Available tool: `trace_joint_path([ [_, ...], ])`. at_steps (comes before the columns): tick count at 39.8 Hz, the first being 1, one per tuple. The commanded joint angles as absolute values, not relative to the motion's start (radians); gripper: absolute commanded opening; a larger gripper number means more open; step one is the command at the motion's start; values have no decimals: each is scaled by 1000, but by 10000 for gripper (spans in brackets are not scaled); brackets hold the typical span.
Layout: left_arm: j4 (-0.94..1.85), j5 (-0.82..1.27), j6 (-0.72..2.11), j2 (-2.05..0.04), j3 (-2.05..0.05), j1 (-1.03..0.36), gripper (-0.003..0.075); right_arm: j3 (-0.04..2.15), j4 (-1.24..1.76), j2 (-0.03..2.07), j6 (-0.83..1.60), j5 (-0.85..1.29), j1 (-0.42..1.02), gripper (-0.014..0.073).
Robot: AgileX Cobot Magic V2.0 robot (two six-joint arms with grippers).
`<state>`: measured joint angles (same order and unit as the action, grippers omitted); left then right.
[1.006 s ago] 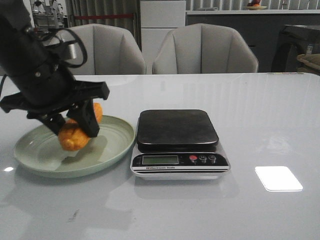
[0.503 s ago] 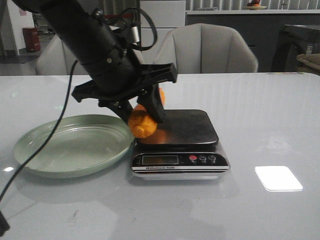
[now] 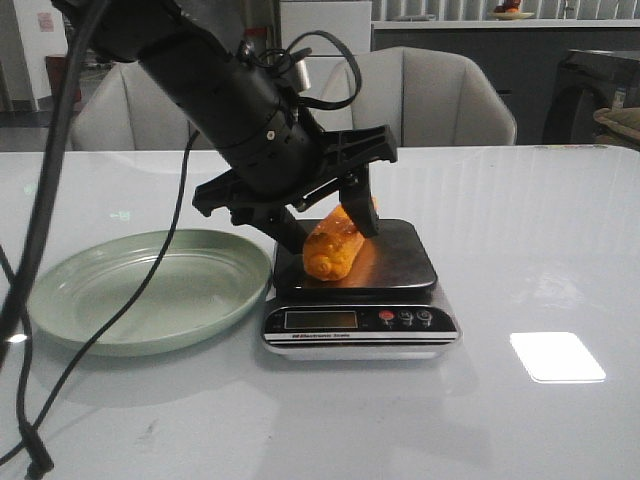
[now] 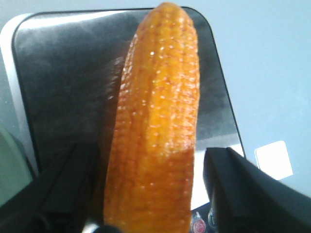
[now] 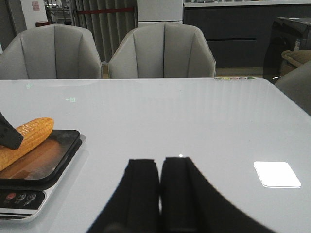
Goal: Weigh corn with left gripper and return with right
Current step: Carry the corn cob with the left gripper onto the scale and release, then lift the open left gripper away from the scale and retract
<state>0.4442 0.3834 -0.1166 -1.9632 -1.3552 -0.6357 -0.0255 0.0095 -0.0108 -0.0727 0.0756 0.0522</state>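
Observation:
The orange-yellow corn (image 3: pixel 335 248) lies lengthwise on the black platform of the kitchen scale (image 3: pixel 400 255). My left gripper (image 3: pixel 330 235) hangs over it with its jaws on either side of the cob. In the left wrist view the corn (image 4: pixel 155 126) fills the middle, and a thin gap shows between it and one of the fingers (image 4: pixel 228 184). My right gripper (image 5: pixel 159 167) is partly open and empty, low over bare table to the right of the scale (image 5: pixel 53 160). The corn (image 5: pixel 26 136) also shows there. The right gripper is out of the front view.
The green plate (image 3: pixel 150 290) is empty, just left of the scale. The scale's display and buttons (image 3: pixel 400 318) face the front edge. Black cables (image 3: pixel 60 300) from the left arm hang over the plate's side. Grey chairs (image 3: pixel 410 100) stand behind the table.
My left arm carried the corn from the green plate rightwards over the scale. The corn now lies on the platform and the jaws no longer press it. The plate is left empty.

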Motion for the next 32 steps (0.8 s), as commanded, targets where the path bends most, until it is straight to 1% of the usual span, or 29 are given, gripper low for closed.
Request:
trace_joint_path([
  [1, 468, 335, -119, -1911, -1388, -641, 514, -36, 0, -29, -66, -10, 50, 174],
  [8, 433, 388, -119, -1868, -1385, -639, 514, -36, 0, -29, -66, -10, 50, 174],
  [12, 399, 386, -119, -1799, -1352, -639, 512, -36, 0, -29, -66, -10, 50, 174],
  [17, 349, 379, -119, -1691, -1269, -639, 512, -36, 0, -29, -66, -10, 50, 174],
  [25, 236, 379, -119, -1462, -1093, -639, 512, -36, 0, -28, -66, -10, 50, 174],
  [32, 221, 311, -119, -1258, -914, -639, 512, -36, 0, -28, -66, -10, 50, 174],
])
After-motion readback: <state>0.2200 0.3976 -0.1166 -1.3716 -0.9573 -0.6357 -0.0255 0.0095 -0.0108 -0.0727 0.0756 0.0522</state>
